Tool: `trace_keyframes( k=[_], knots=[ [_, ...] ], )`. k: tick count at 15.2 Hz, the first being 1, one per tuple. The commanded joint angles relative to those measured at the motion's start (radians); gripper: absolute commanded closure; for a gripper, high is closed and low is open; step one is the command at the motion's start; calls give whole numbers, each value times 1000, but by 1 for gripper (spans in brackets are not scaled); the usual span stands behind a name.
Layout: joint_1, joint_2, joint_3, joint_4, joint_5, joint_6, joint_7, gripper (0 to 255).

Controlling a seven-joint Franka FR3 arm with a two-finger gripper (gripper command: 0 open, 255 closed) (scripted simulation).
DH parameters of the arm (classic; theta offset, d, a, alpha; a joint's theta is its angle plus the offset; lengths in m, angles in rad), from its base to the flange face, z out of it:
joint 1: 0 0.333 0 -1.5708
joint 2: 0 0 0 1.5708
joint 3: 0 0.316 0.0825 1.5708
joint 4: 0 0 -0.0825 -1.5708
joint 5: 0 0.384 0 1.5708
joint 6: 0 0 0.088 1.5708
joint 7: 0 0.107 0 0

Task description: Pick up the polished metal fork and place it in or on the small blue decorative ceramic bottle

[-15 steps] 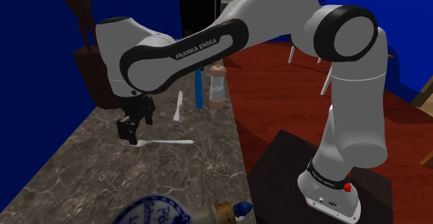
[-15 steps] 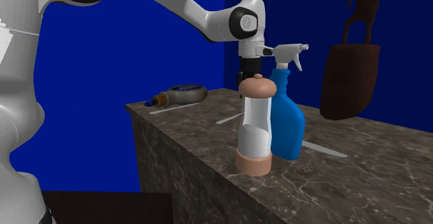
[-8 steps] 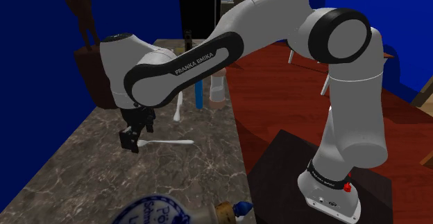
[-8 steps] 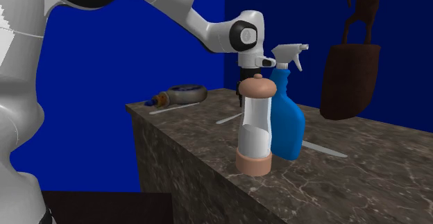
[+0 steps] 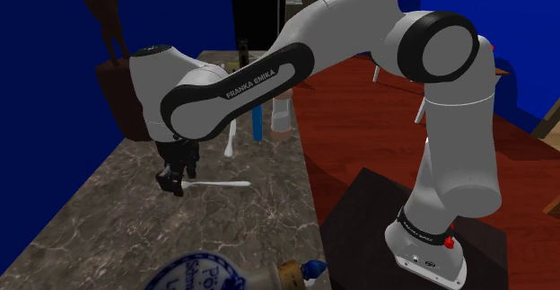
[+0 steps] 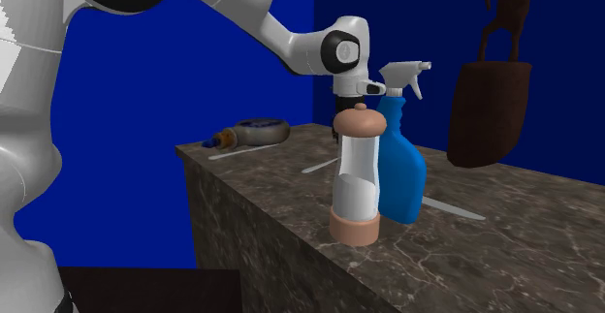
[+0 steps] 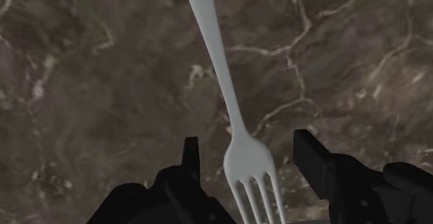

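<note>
We judge only the approach done. The fork (image 7: 232,118) lies flat on the marble counter (image 5: 108,216), not yet grasped. Our gripper (image 7: 250,157) hangs low over the counter, fingers spread to either side of the tines without touching them. Closing, lifting and carrying to the blue-and-white bottle (image 5: 193,275), lying at the counter's end nearest the shoulder camera, all remain.
</note>
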State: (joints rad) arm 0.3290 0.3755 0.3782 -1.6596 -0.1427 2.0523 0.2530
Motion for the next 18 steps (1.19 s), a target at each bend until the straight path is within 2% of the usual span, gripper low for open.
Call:
trace_keyframes(
  k=[1, 9, 18],
  knots=[
    [0, 0, 0, 0, 0, 0, 0, 255],
    [0, 0, 0, 0, 0, 0, 0, 255],
    [0, -29, 7, 81, 15, -108, -10, 255]
  ],
)
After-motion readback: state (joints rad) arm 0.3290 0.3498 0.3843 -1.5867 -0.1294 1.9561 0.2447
